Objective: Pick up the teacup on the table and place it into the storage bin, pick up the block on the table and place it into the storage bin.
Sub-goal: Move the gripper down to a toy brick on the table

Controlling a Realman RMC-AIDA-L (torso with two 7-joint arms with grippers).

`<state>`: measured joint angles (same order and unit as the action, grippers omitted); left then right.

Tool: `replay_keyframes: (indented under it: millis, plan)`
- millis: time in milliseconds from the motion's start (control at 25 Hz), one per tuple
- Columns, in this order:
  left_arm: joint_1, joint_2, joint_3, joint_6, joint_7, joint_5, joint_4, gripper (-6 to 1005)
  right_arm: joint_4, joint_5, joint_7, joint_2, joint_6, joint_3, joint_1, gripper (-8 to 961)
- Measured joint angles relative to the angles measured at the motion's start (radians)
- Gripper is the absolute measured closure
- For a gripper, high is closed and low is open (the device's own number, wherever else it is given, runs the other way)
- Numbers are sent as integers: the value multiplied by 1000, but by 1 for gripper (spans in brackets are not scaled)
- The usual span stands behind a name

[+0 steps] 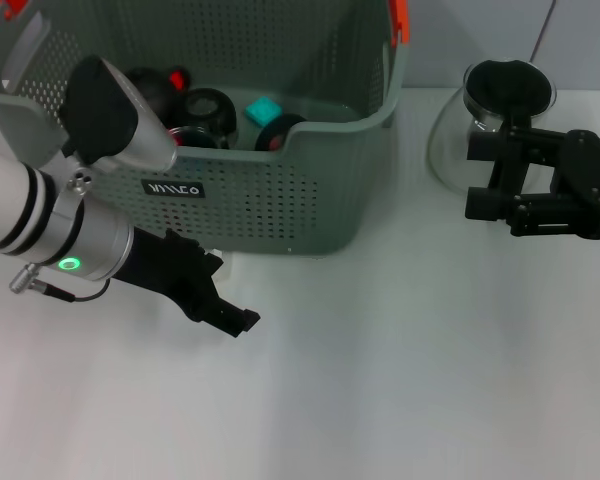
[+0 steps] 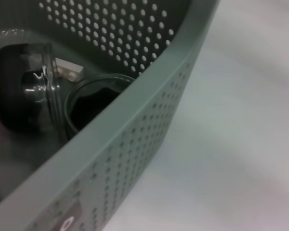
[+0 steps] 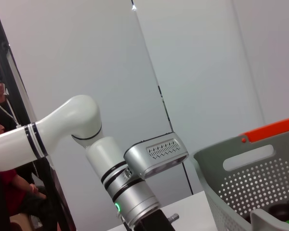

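The grey-green perforated storage bin [image 1: 280, 205] stands at the back of the white table, and its wall also shows in the left wrist view [image 2: 149, 120] and the right wrist view [image 3: 253, 185]. Inside it lie a teal block [image 1: 265, 108] and dark cups, one [image 1: 208, 110] beside the block. One of the dark cups also shows in the left wrist view [image 2: 94, 103]. My left gripper [image 1: 235, 315] hangs low over the table just in front of the bin, holding nothing. My right gripper [image 1: 483, 175] is open and empty, beside the glass pitcher.
A glass pitcher with a black lid [image 1: 505, 90] stands at the back right, right behind my right gripper. A dark round object with a red part [image 1: 155, 85] lies in the bin. An orange handle clip [image 1: 401, 20] sits on the bin's rim.
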<state>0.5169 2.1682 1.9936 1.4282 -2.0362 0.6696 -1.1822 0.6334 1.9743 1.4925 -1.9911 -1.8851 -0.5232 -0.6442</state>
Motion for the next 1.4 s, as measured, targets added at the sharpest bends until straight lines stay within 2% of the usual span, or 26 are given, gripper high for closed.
replay_keyframes:
  millis: [360, 760, 1400]
  plan:
    - [8, 2, -38, -107, -28, -50, 42, 35, 0, 0, 0, 0, 5, -5, 0, 13]
    - [24, 0, -62, -168, -50, -62, 89, 35, 0, 2, -2, 0, 8, 0, 0, 13]
    - [41, 1, -62, -183, -55, -80, 135, 36, 0, 6, -9, -3, 13, 1, 5, 13]
